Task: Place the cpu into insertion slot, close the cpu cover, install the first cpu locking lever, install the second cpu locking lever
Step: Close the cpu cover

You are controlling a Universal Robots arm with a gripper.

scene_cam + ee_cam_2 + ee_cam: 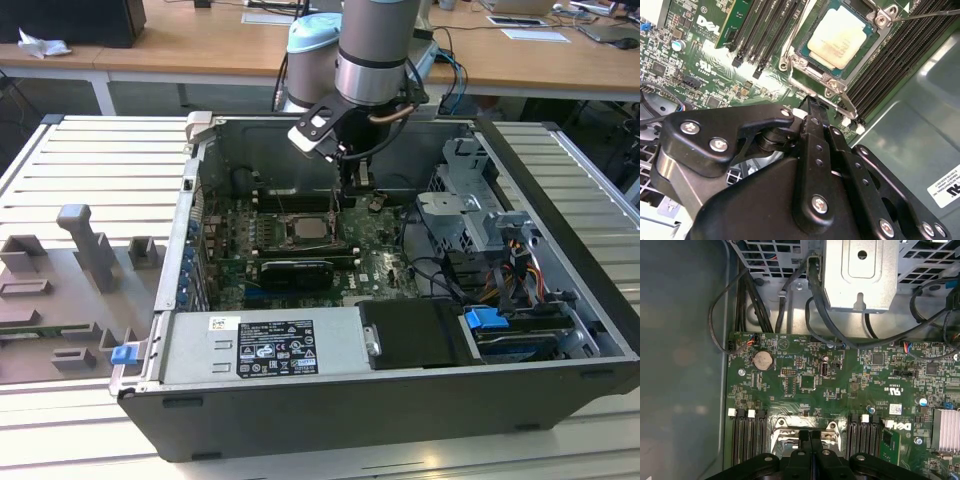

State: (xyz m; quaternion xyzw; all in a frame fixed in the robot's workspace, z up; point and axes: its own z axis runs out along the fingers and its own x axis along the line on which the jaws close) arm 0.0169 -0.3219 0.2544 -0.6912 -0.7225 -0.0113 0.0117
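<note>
The cpu [840, 40], a flat square chip with a pale matte metal top, sat in the insertion slot [806, 54]. The silver cpu cover [830, 82] stood open beside it. The pincer [810, 102] had its black, screw-studded fingers pressed together with nothing seen between them. Their tips stood just beside the cover's rim; whether they touched it could not be told. A thin wire lever [925, 14] ran out from one corner of the slot across the long black memory slots [890, 60]. White lettering marked the green motherboard [805, 365] near the cpu. A black printed label [275, 347] was on the grey power supply [190, 350], well apart from the cpu. Beyond the memory slots, the bare steel case wall [920, 125] left open room. The case stood on a ribbed pale worktop [100, 160].
</note>
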